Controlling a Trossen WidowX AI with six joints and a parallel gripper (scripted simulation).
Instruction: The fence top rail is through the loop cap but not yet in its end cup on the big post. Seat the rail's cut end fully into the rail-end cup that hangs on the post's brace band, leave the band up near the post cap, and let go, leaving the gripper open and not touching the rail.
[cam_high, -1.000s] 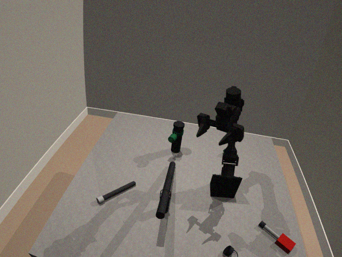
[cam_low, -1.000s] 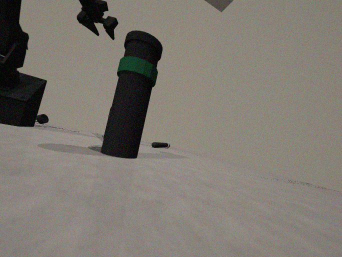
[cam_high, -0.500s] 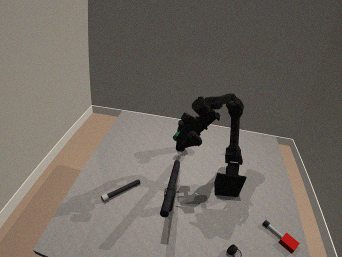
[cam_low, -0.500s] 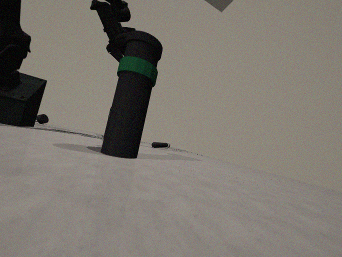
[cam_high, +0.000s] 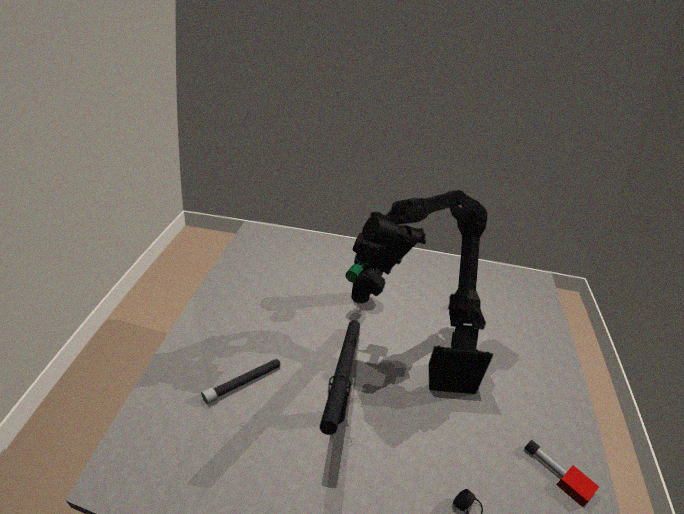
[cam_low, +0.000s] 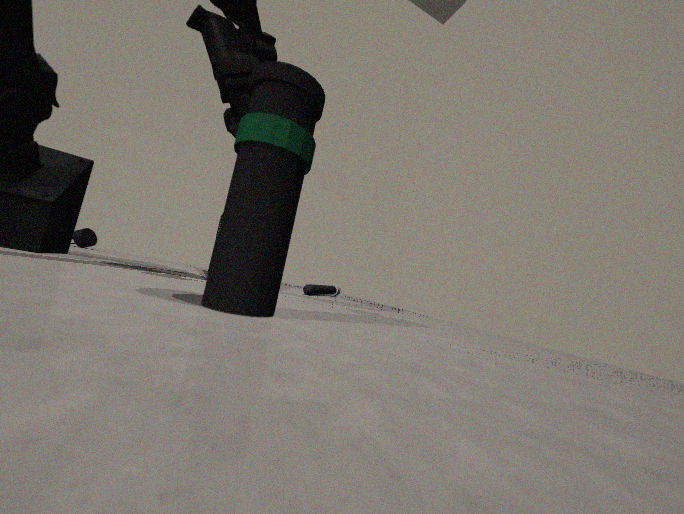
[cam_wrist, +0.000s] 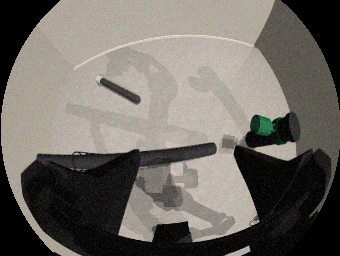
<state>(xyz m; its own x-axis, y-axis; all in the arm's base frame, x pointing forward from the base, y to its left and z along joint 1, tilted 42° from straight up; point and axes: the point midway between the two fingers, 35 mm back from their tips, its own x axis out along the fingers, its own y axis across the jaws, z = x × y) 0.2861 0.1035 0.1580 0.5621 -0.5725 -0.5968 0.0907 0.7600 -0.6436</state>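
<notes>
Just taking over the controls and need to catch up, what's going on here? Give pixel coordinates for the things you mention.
The arm's gripper (cam_wrist: 189, 153) is open and holds nothing; it is reaching over toward the rail and the big post (cam_low: 251, 221) (cam_wrist: 257, 139). The rail (cam_high: 345, 356) (cam_wrist: 182, 154) passes through the loop, and its near end stops short of the green cup (cam_high: 354, 271) (cam_wrist: 261, 125) on the post, so it isn't seated. The green band (cam_low: 273, 131) sits high on the post, just below its cap (cam_low: 293, 80) (cam_wrist: 294, 126).

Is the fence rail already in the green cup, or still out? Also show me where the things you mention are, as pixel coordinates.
Out: the rail (cam_high: 347, 353) (cam_wrist: 185, 151) ends short of the green cup (cam_high: 352, 272) (cam_wrist: 259, 125), with table visible between.
</notes>
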